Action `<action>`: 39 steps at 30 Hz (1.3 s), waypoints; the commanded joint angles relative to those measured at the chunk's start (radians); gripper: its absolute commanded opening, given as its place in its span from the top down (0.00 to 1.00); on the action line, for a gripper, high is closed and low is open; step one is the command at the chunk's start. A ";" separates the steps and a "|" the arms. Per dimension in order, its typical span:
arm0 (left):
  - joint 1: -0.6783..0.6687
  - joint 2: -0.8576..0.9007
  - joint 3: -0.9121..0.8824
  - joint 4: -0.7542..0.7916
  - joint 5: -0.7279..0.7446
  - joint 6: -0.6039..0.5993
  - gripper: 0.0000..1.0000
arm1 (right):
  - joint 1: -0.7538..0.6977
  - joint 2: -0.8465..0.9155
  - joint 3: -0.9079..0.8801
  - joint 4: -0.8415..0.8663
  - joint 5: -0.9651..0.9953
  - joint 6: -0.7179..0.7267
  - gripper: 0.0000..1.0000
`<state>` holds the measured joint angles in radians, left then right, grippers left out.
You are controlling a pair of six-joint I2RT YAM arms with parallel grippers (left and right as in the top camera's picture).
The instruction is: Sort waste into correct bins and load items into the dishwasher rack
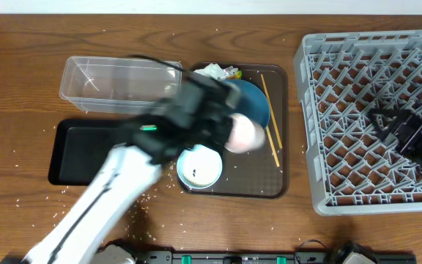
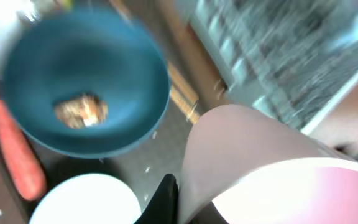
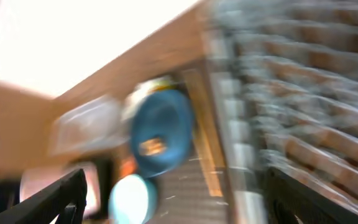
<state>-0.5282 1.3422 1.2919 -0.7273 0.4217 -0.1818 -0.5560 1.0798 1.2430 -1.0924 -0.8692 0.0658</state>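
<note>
Clamped in left gripper [image 1: 234,132], held above brown serving tray [image 1: 277,176] next to dark-blue bowl [image 2: 86,81]: small white-and-pink cup [image 2: 260,168], smooth, rounded, white shading to pink, blurred. Right gripper [image 1: 404,132] spread wide, empty, over dishwasher rack [image 1: 343,88].

The worktop [image 1: 20,88] is brown wood grain with a soft sheen. At upper left the tub [image 1: 86,81] is clear plastic, and the black tray [image 1: 75,158] below it is smooth. At right, the rack [image 1: 308,110] is light-grey plastic lattice. The dark-blue bowl [image 2: 86,68] and white-and-pink cup [image 2: 260,168] look smooth and glazed. The chopsticks [image 1: 270,125] are pale wood.
</note>
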 commanded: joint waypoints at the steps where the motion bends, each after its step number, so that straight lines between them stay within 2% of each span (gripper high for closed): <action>1: 0.138 -0.057 0.018 0.009 0.375 0.021 0.94 | 0.080 -0.002 0.010 0.015 -0.372 -0.166 0.17; 5: 0.254 -0.068 0.018 0.047 0.718 0.028 0.94 | 0.234 -0.002 0.010 0.082 -0.425 -0.171 0.18; 13: 0.275 -0.064 0.018 0.093 0.959 0.027 0.94 | 0.573 0.000 0.010 0.309 -0.430 -0.167 0.21; 18: 0.275 -0.064 0.018 0.113 0.985 0.001 0.94 | 0.742 0.015 0.010 0.439 -0.352 -0.122 0.20; 24: 0.275 -0.064 0.018 0.116 0.985 0.000 0.94 | 0.874 0.056 0.010 0.490 -0.270 -0.122 0.21; 28: 0.275 -0.064 0.018 0.124 0.985 0.001 0.94 | 0.934 0.098 0.010 0.517 -0.257 -0.122 0.30; 31: 0.275 -0.064 0.018 0.128 0.984 0.001 0.94 | 0.950 0.105 0.010 0.537 -0.256 -0.122 0.48; 33: 0.275 -0.064 0.018 0.128 0.984 0.001 0.93 | 0.947 0.101 0.010 0.541 -0.253 -0.123 0.48; 34: 0.276 -0.064 0.018 0.128 0.980 0.001 0.87 | 0.943 0.097 0.010 0.540 -0.243 -0.123 0.52; 36: 0.276 -0.064 0.018 0.132 0.956 0.001 0.51 | 0.934 0.086 0.010 0.532 -0.205 -0.122 0.57; 38: 0.276 -0.064 0.018 0.131 0.878 0.001 0.25 | 0.921 0.069 0.010 0.514 -0.149 -0.121 0.55; 39: 0.277 -0.064 0.018 0.131 0.819 0.001 0.18 | 0.912 0.059 0.010 0.503 -0.114 -0.110 0.53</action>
<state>-0.2523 1.2774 1.3003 -0.5976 1.3373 -0.1825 0.3744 1.1725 1.2427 -0.5793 -1.0893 -0.0521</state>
